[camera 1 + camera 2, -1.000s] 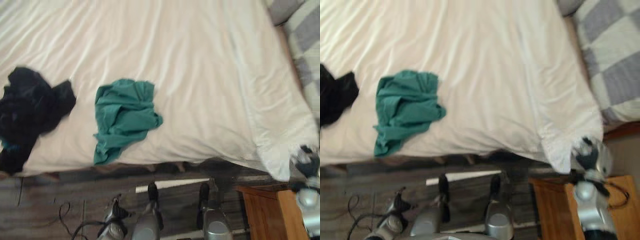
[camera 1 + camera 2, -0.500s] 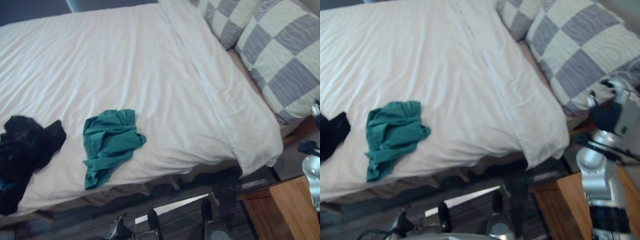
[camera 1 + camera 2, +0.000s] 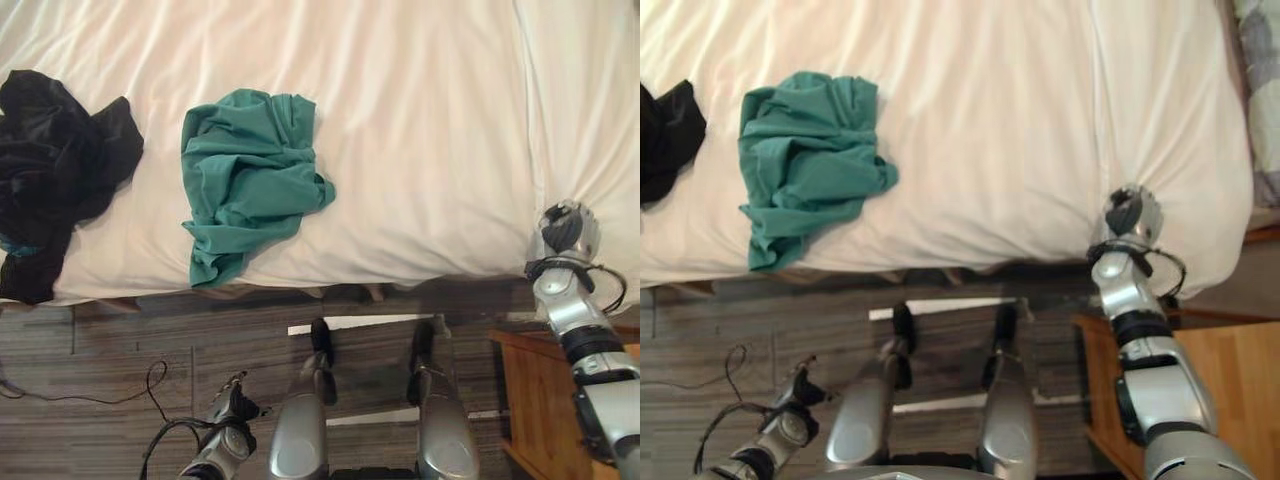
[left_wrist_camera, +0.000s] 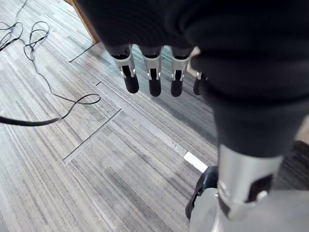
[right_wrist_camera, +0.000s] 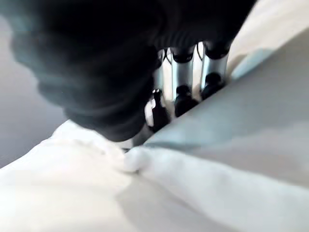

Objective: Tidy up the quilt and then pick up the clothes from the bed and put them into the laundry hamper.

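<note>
A white quilt [image 3: 420, 120] covers the bed. On it lie a crumpled green garment [image 3: 250, 180] near the front edge and a black garment [image 3: 55, 170] at the far left, partly over the edge. My right hand [image 3: 568, 228] rests at the quilt's near edge on the right, and folds in the cloth run toward it. In the right wrist view its fingers [image 5: 186, 92] curl into the white quilt [image 5: 217, 169]. My left hand [image 3: 228, 440] hangs low over the floor at the lower left, fingers [image 4: 152, 79] relaxed and holding nothing.
A wooden nightstand [image 3: 1210, 390] stands at the lower right beside the bed. A grey-and-white checked pillow [image 3: 1262, 60] lies at the bed's right end. Grey wood-plank floor [image 3: 100, 370] runs along the bed's near side.
The camera has tilted down toward the bed's near edge. My right hand has come from beside the nightstand onto the quilt's near edge and closed on the cloth.
</note>
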Available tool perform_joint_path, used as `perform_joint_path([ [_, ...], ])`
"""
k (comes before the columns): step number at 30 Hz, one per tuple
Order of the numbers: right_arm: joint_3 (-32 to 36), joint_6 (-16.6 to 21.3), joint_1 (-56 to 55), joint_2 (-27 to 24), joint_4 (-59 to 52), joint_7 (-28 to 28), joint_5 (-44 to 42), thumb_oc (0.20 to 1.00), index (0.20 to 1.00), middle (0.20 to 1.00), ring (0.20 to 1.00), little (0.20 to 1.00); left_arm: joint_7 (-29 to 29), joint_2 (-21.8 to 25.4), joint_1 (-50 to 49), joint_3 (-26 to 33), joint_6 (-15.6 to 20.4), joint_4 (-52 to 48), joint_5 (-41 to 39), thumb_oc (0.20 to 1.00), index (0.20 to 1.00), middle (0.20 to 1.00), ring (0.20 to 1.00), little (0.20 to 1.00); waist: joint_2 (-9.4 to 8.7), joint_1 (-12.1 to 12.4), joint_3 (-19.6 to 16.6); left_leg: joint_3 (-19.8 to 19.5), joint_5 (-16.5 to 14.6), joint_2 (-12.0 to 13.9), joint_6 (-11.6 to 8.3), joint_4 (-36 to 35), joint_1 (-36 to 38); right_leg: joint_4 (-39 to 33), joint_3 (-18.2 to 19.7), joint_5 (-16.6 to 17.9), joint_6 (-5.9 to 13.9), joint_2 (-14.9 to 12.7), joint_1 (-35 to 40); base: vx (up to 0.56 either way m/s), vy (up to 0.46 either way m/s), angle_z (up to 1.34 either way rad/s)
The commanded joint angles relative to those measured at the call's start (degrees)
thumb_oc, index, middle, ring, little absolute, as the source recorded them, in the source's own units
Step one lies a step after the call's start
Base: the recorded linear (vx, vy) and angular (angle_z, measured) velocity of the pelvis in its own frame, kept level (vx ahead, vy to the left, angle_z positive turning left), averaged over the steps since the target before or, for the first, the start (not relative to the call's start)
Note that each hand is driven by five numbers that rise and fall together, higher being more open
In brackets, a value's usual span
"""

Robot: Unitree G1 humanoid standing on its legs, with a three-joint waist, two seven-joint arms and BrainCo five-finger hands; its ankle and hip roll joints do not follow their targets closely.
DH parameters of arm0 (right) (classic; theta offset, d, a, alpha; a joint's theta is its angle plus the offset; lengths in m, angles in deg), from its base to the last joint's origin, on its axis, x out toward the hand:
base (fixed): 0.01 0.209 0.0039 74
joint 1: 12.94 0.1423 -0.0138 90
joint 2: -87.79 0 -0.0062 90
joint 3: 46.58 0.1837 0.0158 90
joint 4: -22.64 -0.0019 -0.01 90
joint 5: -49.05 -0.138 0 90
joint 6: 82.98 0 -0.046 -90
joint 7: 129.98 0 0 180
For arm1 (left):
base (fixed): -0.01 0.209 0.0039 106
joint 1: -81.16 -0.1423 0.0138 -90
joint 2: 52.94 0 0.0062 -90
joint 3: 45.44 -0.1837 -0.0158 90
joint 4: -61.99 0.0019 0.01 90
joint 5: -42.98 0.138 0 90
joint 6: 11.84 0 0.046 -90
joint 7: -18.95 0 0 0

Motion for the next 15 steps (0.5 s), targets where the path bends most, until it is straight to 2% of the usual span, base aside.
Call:
perform_joint_path([
  [1,-3.40,-3.83,-17.26,9.28,16.50,-8.17,-6.22,0.200,0.200,0.200,0.200,0.200,1.80,-1.07,-0.21,0.50,-1.55,3.03,-1.90,1.000,1.000,1.000,1.000,1.000,1.01,-0.33,-2.39,-1.25,-12.70,2.10,-1.52,9.87,0.62,2.43,-2.57,-7.94,1.95,-2.76,2.16,0.10,0.090,0.36],
  [5,-1.01,-3.42,-25.40,12.47,22.37,-11.75,-8.79,0.200,0.200,0.200,0.200,0.200,0.54,-2.10,-1.86,-0.14,-1.18,2.79,-0.97,1.000,1.000,1.000,1.000,1.000,-0.11,-0.99,-6.62,-1.37,-11.99,-0.64,-0.17,3.22,6.15,-4.69,-4.72,-4.82,3.20,-3.14,8.65,0.10,0.099,0.28],
  [6,-0.25,-3.23,-27.23,12.80,23.11,-12.19,-9.15,0.551,0.551,0.551,0.551,0.551,0.23,-2.22,-2.37,-0.12,-1.02,2.56,-0.58,1.000,1.000,1.000,1.000,1.000,-0.27,-1.20,-7.78,-1.54,-11.66,-1.24,0.12,1.34,7.55,-5.54,-5.26,-4.35,3.67,-3.43,9.86,0.09,0.131,0.18],
  [7,0.51,-3.30,-28.75,12.95,23.55,-13.13,-9.60,1.000,1.000,1.000,1.000,1.000,-0.22,-2.11,-2.68,0.08,-1.06,2.44,-0.28,1.000,1.000,1.000,1.000,1.000,-0.41,-1.35,-8.80,-1.83,-11.22,-1.66,0.37,-0.30,8.79,-5.86,-5.79,-3.90,4.01,-3.78,10.87,0.06,0.140,0.13],
  [9,0.82,-3.56,-30.65,13.31,24.37,-14.76,-9.13,1.000,1.000,1.000,1.000,1.000,-0.88,-1.60,-2.81,0.94,-1.08,2.29,-0.68,1.000,1.000,1.000,1.000,1.000,-0.56,-1.45,-10.34,-2.24,-10.02,-2.17,0.92,-3.33,10.73,-4.60,-7.40,-2.94,4.97,-4.67,11.20,0.02,0.121,0.33],
  [11,0.17,-3.39,-31.42,13.75,24.26,-15.86,-8.09,1.000,1.000,1.000,1.000,1.000,-1.70,-0.88,-2.76,1.83,-1.06,2.12,-1.40,1.000,1.000,1.000,1.000,1.000,-0.23,-1.11,-10.83,-2.41,-9.33,-1.70,1.30,-5.14,12.54,-1.58,-8.34,-4.30,4.94,-4.26,11.53,0.01,0.056,0.20],
  [12,-0.40,-3.02,-31.29,14.09,23.75,-16.27,-8.02,1.000,1.000,1.000,1.000,1.000,-1.98,-0.42,-2.47,1.82,-1.04,1.99,-1.75,1.000,1.000,1.000,1.000,1.000,-0.31,-1.37,-11.12,-3.11,-8.79,-1.57,1.23,-5.81,12.92,-0.15,-6.98,-6.02,4.23,-1.94,11.49,0.01,0.001,0.09],
  [14,-2.14,-2.41,-31.45,14.36,23.04,-17.85,-8.49,1.000,1.000,1.000,1.000,1.000,-3.07,0.33,-2.39,1.77,-0.86,1.17,-3.11,1.000,1.000,1.000,1.000,1.000,-0.16,-1.93,-12.14,-4.38,-7.96,-1.98,1.56,-6.64,13.44,0.48,-2.08,-9.98,3.15,5.24,10.67,0.02,0.009,0.15],
  [15,-2.89,-2.79,-31.13,14.03,22.43,-18.38,-8.02,1.000,1.000,1.000,1.000,1.000,-3.48,0.26,-2.64,2.26,-0.82,1.66,-3.48,1.000,1.000,1.000,1.000,1.000,-0.45,-1.26,-12.56,-4.00,-8.07,-2.72,1.49,-6.43,13.87,-1.12,-3.19,-9.95,2.51,5.44,11.93,0.04,0.004,0.12],
])
